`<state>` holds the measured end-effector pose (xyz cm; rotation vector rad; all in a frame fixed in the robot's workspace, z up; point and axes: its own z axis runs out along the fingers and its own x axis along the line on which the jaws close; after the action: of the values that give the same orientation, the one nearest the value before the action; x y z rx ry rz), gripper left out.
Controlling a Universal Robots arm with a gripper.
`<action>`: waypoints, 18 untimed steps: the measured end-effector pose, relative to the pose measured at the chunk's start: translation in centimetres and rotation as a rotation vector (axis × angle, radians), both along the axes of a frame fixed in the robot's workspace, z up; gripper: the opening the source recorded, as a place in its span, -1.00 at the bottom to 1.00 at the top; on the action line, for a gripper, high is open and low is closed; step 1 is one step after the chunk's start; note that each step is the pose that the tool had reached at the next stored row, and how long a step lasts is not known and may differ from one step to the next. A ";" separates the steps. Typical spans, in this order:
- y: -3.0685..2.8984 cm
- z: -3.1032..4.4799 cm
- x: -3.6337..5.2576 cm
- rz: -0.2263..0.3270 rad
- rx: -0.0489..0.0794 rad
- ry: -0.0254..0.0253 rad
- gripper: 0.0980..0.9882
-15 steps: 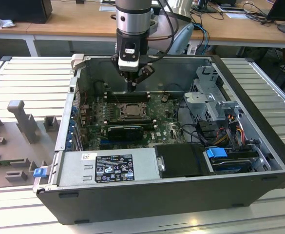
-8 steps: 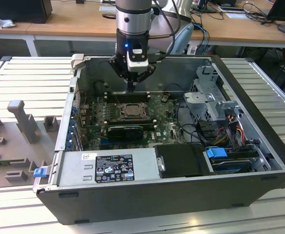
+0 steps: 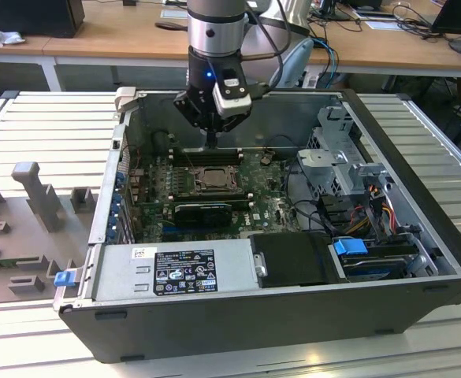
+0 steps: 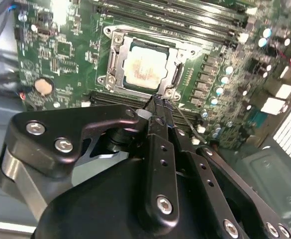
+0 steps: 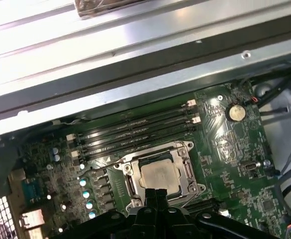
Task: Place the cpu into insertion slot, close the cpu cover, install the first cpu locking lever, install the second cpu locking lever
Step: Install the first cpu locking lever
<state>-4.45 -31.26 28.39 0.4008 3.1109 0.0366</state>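
PC case (image 3: 293, 315) lies open on its side, motherboard (image 3: 277, 209) flat inside. The insertion slot (image 3: 195, 183) sits mid-board. The cpu (image 4: 145, 67) is in the slot, pale top facing up. The cpu cover (image 5: 187, 169) lies flat over it, framing the chip.

Gripper (image 3: 212, 142) hangs inside the case, pointing down at the socket's edge on the side of the memory slots (image 5: 135, 132). Both wrist views show the fingers (image 5: 152, 195) pressed together, with nothing visible between them. Tips are in the air above the socket frame, not touching it. A thin metal rod (image 4: 187, 122) runs off the socket corner; can't tell what it is.

Around it:
- A coin battery (image 5: 236, 112) sits well off to one side of the socket.
- The power supply (image 3: 175, 272) fills the near wall.
- The drive cage (image 3: 336, 150) and cable bundle (image 3: 372, 205) are on the exterior view's right.
- The case walls box the arm in on all sides.
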 end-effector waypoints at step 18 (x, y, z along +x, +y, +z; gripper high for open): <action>0.00 -0.04 0.00 0.370 0.000 -0.0001 -0.98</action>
<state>-4.45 -31.26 28.35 -0.1792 3.1358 0.0375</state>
